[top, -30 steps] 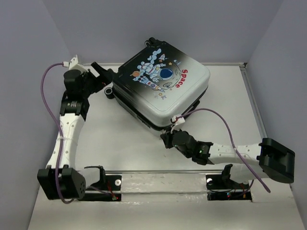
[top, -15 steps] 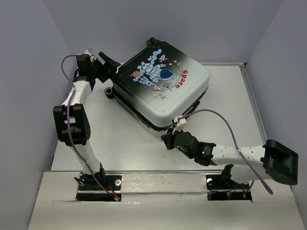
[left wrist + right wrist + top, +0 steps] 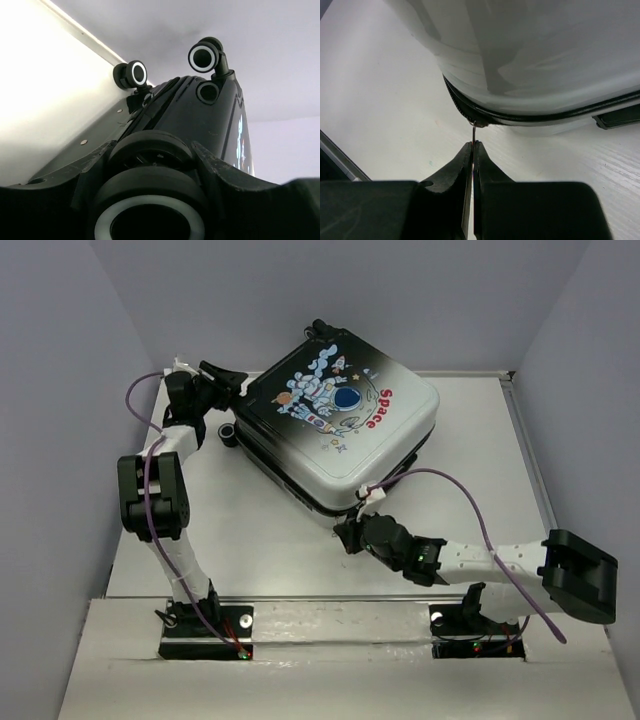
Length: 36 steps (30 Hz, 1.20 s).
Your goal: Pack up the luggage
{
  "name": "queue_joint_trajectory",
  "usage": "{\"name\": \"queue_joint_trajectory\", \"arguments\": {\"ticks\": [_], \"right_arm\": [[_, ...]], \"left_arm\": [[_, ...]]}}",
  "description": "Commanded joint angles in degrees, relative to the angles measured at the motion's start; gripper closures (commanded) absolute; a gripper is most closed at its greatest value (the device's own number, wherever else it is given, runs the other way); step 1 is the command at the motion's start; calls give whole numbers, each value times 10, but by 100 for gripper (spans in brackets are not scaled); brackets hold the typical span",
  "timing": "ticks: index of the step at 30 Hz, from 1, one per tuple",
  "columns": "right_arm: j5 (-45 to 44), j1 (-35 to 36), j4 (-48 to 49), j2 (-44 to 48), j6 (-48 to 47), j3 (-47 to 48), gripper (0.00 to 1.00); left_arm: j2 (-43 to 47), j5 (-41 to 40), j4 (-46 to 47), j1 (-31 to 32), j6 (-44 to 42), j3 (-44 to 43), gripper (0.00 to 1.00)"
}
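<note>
The luggage lies closed and flat on the table, astronaut print up, tilted diagonally. My left gripper is at its back-left corner. In the left wrist view its two fingers press either side of a black caster wheel with a white ring, so the left gripper is shut on that wheel. Two more wheels stand farther along the dark shell. My right gripper is at the near corner. It is shut on the thin metal zipper pull, which hangs from the black zipper line under the white shell.
The white table is walled at the back and both sides. A metal strip runs along its right edge, and a rail with both arm bases crosses the front. The right arm's purple cable loops over the near corner of the suitcase.
My left arm has swung down and in to the suitcase's back-left corner, and its jaws have closed round the wheel. The right gripper has kept hold of the zipper pull, barely moving.
</note>
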State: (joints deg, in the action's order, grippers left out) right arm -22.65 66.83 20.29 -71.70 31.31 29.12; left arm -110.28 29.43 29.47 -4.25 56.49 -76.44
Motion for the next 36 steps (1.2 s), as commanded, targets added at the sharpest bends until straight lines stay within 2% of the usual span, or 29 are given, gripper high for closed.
{"name": "queue_joint_trajectory", "arguments": {"ticks": [1,2,3,5,7,8,10,13,15,16,18,19,21,25,28,29,31,34,35,36], "right_arm": [[48,22,4,-22,2,31,93],[46,22,6,-40,-3,50,93],[46,22,6,-40,-6,64,93],[48,22,4,-72,-19,95,93],[48,32,-2,-95,-31,151,93],[45,37,-20,-117,-47,173,93],[19,65,-50,-145,-80,233,93],[15,102,-77,-157,-102,266,93],[37,103,-88,-130,-94,248,93],[45,103,-89,-112,-77,200,93],[54,103,-113,-34,-63,114,93],[53,103,-113,-6,-61,113,93],[59,96,-161,75,-46,51,93],[96,85,-176,143,-32,17,93],[108,85,-151,71,-53,65,93],[121,85,-140,40,-63,108,93],[137,85,-117,-65,-93,167,93],[164,85,-71,-152,-135,271,93],[170,85,-65,-191,-161,290,93],[170,85,-64,-204,-169,305,93]], "left_arm": [[111,-22,78,-2,17,111,94],[148,-32,94,-2,19,164,94],[167,-35,107,-1,23,164,94],[206,-45,127,8,27,247,94],[272,-60,127,15,10,295,94],[295,-65,127,19,6,348,94],[403,-72,125,24,5,434,94],[483,-84,56,19,-26,504,94],[556,-80,18,17,-32,530,94],[578,-80,-3,17,-46,540,94],[636,-75,-61,19,-61,547,94],[653,-78,-79,20,-68,547,94],[703,-82,-116,24,-75,559,94],[763,-97,-123,39,-50,596,94],[791,-132,-123,101,-28,604,94],[793,-159,-123,146,-22,601,94],[779,-180,-122,193,-15,586,94],[761,-191,-147,253,-37,545,94],[759,-187,-188,257,-51,530,94],[762,-187,-188,257,-64,516,94]]}}
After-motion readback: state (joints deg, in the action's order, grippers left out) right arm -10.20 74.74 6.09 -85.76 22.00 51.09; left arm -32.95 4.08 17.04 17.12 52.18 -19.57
